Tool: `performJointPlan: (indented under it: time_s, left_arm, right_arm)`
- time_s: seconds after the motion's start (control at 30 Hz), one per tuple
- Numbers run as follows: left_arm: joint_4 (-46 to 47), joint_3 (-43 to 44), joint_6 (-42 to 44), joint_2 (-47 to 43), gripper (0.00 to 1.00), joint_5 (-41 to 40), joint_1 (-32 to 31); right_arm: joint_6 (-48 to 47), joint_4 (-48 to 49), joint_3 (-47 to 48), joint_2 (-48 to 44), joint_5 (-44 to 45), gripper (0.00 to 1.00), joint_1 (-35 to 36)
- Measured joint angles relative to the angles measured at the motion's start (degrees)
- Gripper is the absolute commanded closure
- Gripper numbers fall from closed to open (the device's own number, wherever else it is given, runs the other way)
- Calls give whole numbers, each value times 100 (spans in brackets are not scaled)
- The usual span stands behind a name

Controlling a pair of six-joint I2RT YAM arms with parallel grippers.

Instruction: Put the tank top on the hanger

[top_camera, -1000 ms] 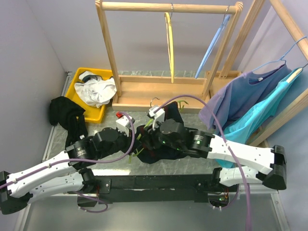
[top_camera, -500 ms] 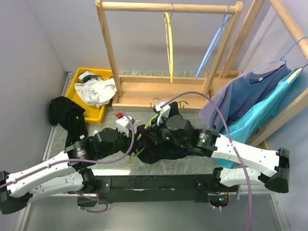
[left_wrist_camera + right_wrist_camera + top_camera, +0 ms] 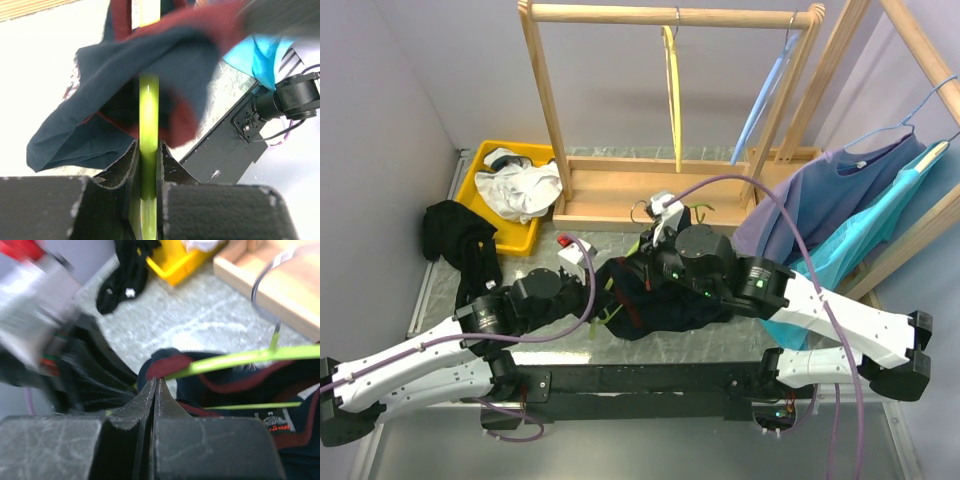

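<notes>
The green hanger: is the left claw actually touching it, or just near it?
Touching. The left wrist view shows the green hanger pinched between the left gripper's two fingers, with no gap on either side.

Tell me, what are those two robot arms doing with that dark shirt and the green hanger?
They are dressing a hanger. The left gripper is shut on the lime-green hanger, which pokes into the navy tank top. The right gripper is shut with its tips at the tank top's red trim, though whether it pinches cloth is unclear. The tank top hangs bunched above the table, only partly on the hanger.
</notes>
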Motion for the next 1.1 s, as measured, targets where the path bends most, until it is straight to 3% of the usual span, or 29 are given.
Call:
performJointPlan:
  time_s: [0.3,0.5,0.57,0.67,0.83,1.1]
  left_arm:
    - [280,-103,9,39,99,-76,-11]
    - [282,-103,13,-271,99,-81,-46]
    - [116,-107,4,-428,99,-170,-31]
    - [37,-109,7,-581,99,-179,-55]
    - [63,-109,7,-752,99,-238,-70]
    - [142,-114,9,-752,99,-236,-70]
  right_arm:
    - [17,-284,879,44,-87,100,81]
    - [122,-439,413,459,-313,100,-994]
    - [164,-527,284,555,-398,86,-1327]
    - [164,-656,260,562,-452,75,-1554]
    - [46,-658,271,339,-435,61,-1069]
    - [96,-619,258,210,240,61,-505]
